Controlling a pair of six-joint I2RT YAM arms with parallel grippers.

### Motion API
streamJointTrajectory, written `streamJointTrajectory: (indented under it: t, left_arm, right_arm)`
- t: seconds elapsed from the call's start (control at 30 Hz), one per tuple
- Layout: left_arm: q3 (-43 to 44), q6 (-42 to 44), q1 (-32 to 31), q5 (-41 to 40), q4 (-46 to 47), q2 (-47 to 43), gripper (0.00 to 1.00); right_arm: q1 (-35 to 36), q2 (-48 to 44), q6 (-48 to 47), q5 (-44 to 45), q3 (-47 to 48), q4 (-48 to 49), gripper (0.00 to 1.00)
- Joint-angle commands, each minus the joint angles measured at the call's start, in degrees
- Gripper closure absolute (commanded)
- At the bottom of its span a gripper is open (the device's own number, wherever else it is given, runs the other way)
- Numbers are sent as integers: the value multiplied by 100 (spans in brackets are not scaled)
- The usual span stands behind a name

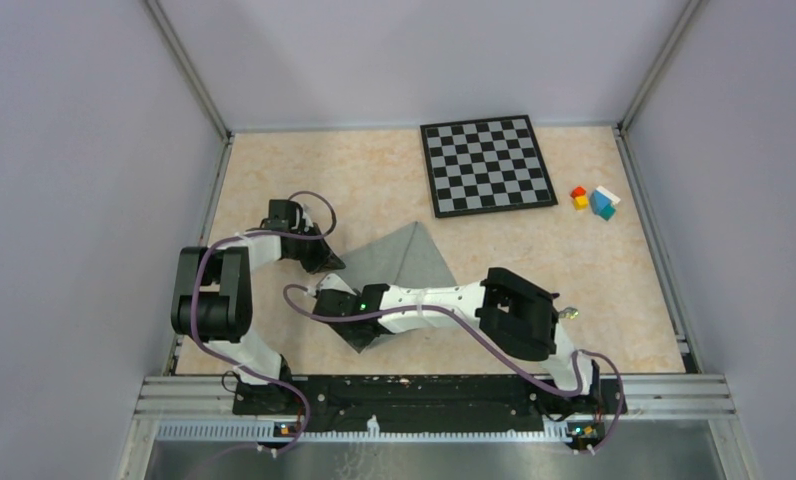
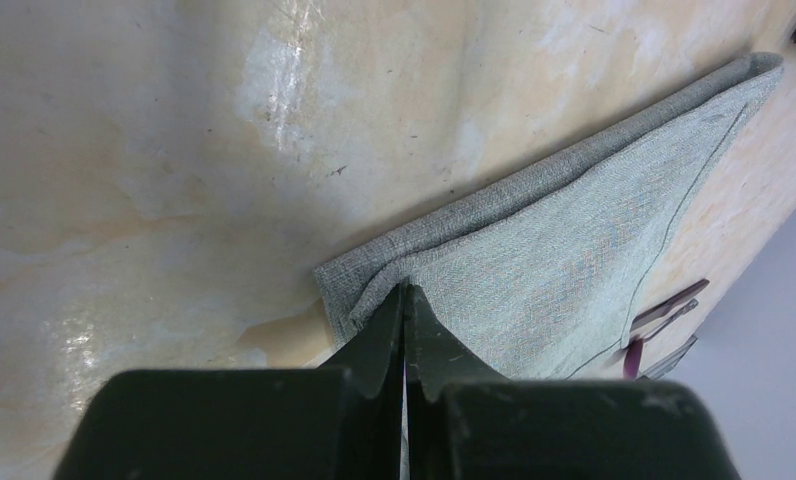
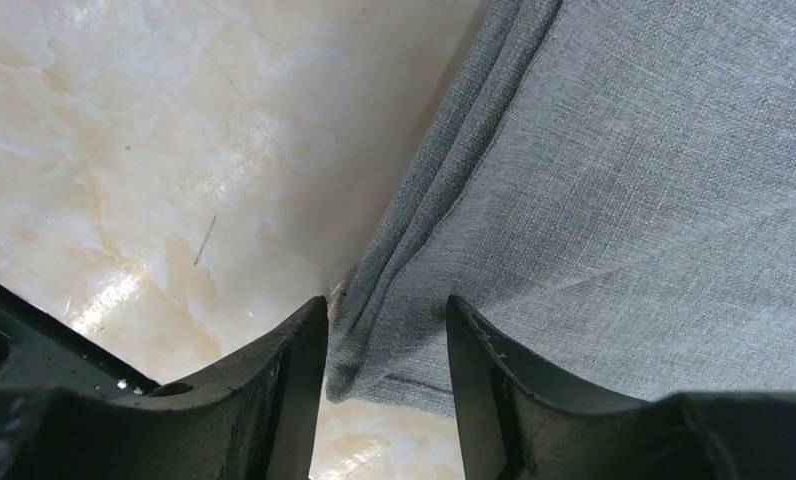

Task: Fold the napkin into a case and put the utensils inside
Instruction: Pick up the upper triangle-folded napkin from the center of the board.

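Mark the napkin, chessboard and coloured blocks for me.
napkin (image 1: 421, 258): top external view, on the bare folded cloth above the right arm.
chessboard (image 1: 487, 166): top external view, middle of the board.
coloured blocks (image 1: 601, 205): top external view, on the blue-teal block of the cluster.

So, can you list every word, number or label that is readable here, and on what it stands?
None can be read.
The chessboard shows only plain squares, without letters or numbers.
The napkin and the blocks carry no print.
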Motion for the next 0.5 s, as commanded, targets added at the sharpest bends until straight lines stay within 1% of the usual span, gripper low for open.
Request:
streamJointTrajectory:
  t: [0.0, 0.27, 0.47]
  left_arm:
    - [-155, 148, 32, -623, 43, 304, 100]
    - [-157, 139, 55, -593, 60, 335, 100]
    - [-157, 148, 63, -599, 45, 322, 100]
  right_arm:
    - [135, 77, 299, 188, 413, -223, 52]
    - [194, 182, 388, 269, 514, -375, 48]
    - [188, 291, 557, 261, 16, -41, 48]
